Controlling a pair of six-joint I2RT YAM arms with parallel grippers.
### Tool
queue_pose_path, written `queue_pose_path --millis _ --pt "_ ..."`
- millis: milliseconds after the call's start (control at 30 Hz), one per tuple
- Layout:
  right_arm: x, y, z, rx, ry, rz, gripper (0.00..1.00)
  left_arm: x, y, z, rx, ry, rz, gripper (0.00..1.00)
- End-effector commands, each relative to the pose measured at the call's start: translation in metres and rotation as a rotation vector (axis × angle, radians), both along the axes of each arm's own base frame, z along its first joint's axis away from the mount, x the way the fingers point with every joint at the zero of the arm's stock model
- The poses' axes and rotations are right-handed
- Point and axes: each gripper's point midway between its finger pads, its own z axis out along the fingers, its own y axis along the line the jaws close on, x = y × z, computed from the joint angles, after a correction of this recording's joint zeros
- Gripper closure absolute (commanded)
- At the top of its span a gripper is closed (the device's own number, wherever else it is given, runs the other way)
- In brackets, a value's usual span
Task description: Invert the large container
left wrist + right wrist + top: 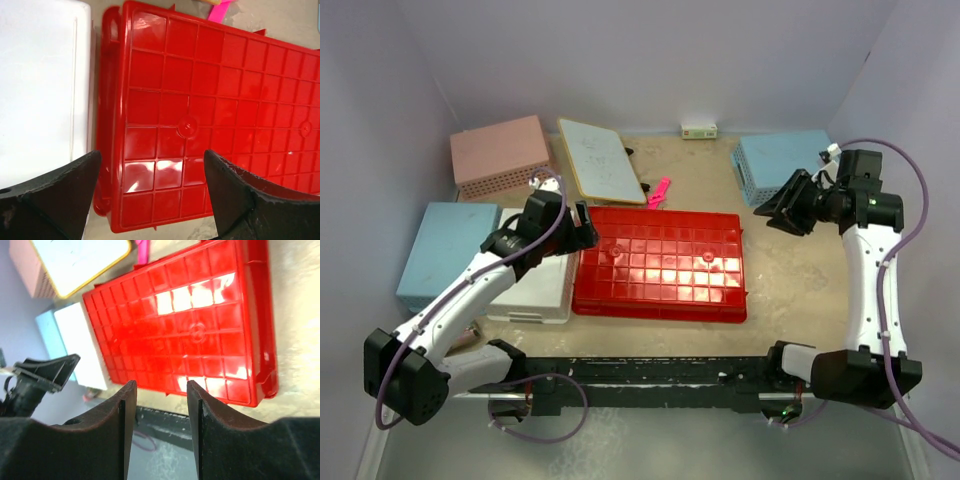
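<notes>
Left gripper (584, 224) and right gripper (788, 204) both hang open and empty seen from above, with the red tray (662, 265) lying between them, ribbed side up. Left wrist view: our jaws gape over its glossy left end. Right wrist view: jaws partly open, nothing held. We'd guess it's light, stiff and slippery, so grab the rim.

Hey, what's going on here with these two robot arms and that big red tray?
The arms are meant to turn the large red tray upside down. It lies flat on the table with its grid-ribbed underside facing up, so the flip looks done. Neither arm holds it: the left claw hangs open over the tray's left end, and the right claw is open and raised off to the tray's right.
</notes>
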Motion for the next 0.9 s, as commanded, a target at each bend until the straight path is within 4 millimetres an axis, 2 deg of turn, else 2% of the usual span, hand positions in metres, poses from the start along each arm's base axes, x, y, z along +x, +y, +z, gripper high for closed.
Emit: queue_pose_path --millis 0,133,300,500,733,800,867 --pt "0.0 -0.036 0.006 -0.192 -0.014 -0.106 0.53 0.009 0.0 0.007 -0.011 -0.057 0.048 0.2" --pt "0.0 -0.044 0.008 -0.229 -0.03 -0.138 0.45 0.01 0.006 0.007 0.003 -0.081 0.076 0.2" --pt "0.002 -0.041 0.006 -0.218 -0.062 -0.126 0.32 0.01 -0.003 -0.006 0.007 -0.046 0.041 0.2" --pt "0.001 -0.038 0.001 -0.224 -0.077 -0.094 0.29 0.014 -0.01 -0.027 0.027 -0.015 0.018 0.19" --pt "-0.002 -0.041 0.007 -0.249 -0.119 -0.095 0.28 0.022 -0.039 -0.048 0.008 0.011 -0.045 0.19" --pt "-0.002 -0.042 0.008 -0.259 -0.124 -0.1 0.28 0.019 -0.058 -0.051 -0.02 0.02 -0.098 0.19" --pt "-0.003 -0.043 0.007 -0.265 -0.124 -0.104 0.28 0.011 -0.089 -0.051 -0.056 0.019 -0.184 0.19"
